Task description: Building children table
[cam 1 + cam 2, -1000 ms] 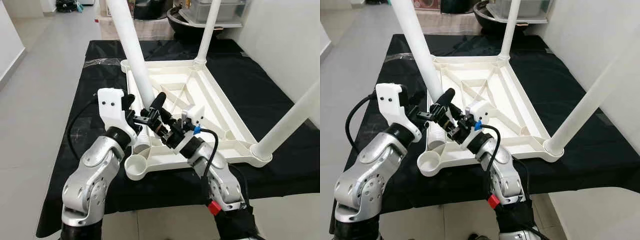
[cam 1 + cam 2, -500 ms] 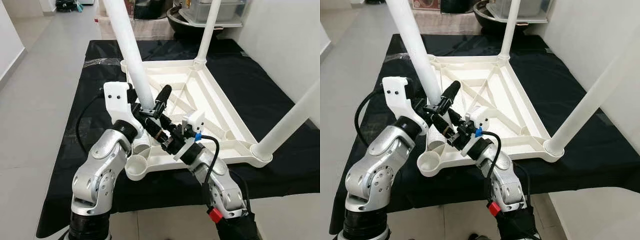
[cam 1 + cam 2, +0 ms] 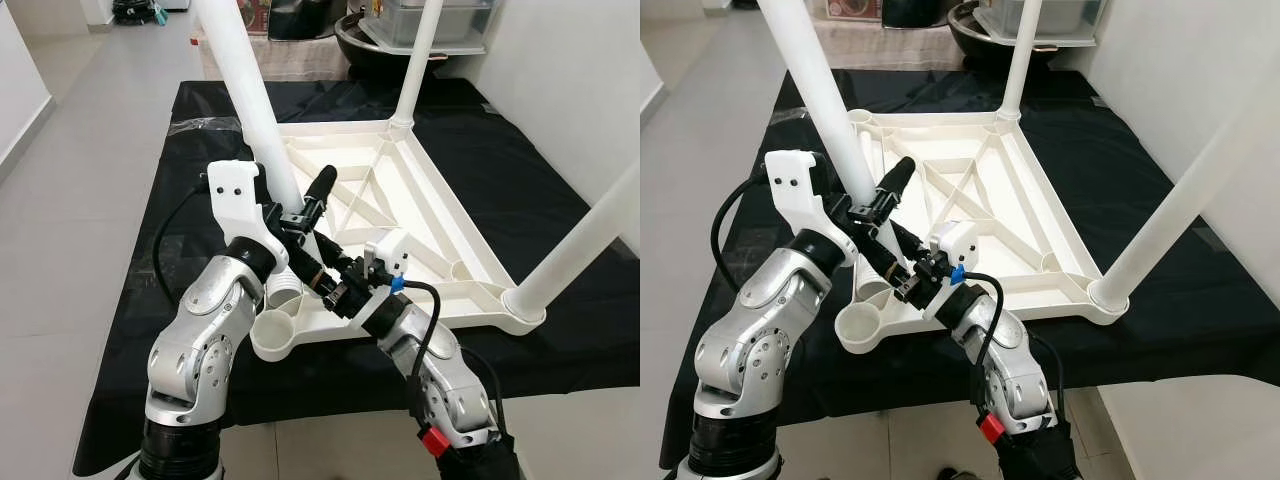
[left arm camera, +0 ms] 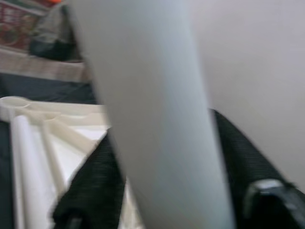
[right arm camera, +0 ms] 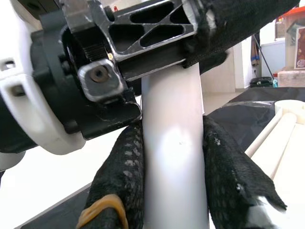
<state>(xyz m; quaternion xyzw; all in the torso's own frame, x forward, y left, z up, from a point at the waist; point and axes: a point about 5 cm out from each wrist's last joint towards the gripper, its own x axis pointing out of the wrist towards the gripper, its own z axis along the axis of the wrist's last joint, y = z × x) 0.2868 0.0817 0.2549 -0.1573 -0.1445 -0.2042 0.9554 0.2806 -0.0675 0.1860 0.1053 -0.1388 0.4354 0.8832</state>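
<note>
Gripping a tilted white leg (image 3: 262, 130) low down, left gripper (image 3: 297, 213) and right gripper (image 3: 318, 281) both closed on it, its foot beside the near-left socket (image 3: 274, 336) of the upturned tabletop (image 3: 400, 205).

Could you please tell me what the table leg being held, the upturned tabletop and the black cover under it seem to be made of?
Table leg: probably smooth white plastic, faint sheen. Tabletop: likely moulded plastic, given its ribbed underside. Black cover: matte cloth or felt, apparently.

The upturned tabletop (image 3: 400, 215) lies on the bench (image 3: 180, 190), legs (image 3: 415, 60) up at its far-right and near-right corners.
</note>
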